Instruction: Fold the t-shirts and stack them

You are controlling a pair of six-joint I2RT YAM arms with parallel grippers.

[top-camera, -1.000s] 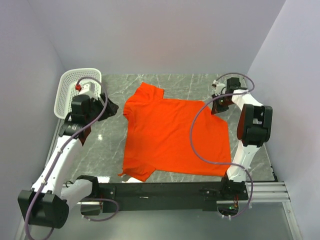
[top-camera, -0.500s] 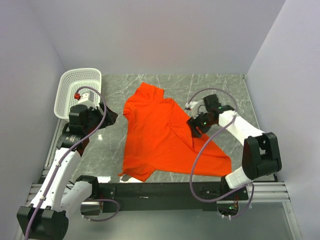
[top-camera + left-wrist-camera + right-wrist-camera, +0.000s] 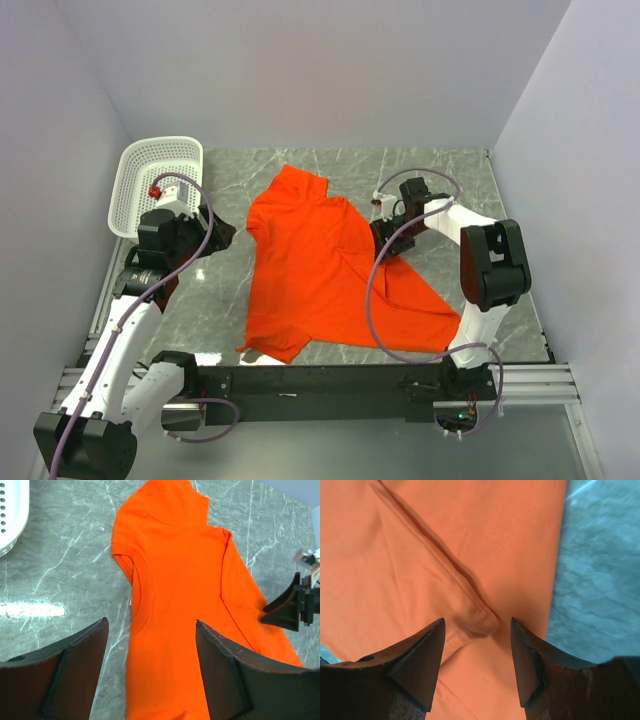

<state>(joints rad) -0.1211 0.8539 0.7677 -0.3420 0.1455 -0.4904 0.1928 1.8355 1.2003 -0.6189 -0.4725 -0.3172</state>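
One bright orange-red t-shirt (image 3: 300, 270) lies on the grey marble table (image 3: 220, 300), its far right corner folded in over its middle. My right gripper (image 3: 386, 243) hovers open just above that folded hem corner (image 3: 480, 622), which sits between the fingers but is not pinched. In the left wrist view the right gripper (image 3: 290, 609) shows at the right edge of the t-shirt (image 3: 185, 580). My left gripper (image 3: 215, 222) is open above the table, off the shirt's left side, holding nothing; its fingers (image 3: 75, 655) frame the shirt's left edge.
A white perforated basket (image 3: 150, 180) stands tilted at the far left, its rim also in the left wrist view (image 3: 10, 510). Bare marble (image 3: 600, 580) lies right of the folded shirt. Walls close in on three sides.
My right gripper carried the shirt's far right corner inward to the left, folding it over, then opened and let it go. The left arm shifted slightly nearer.
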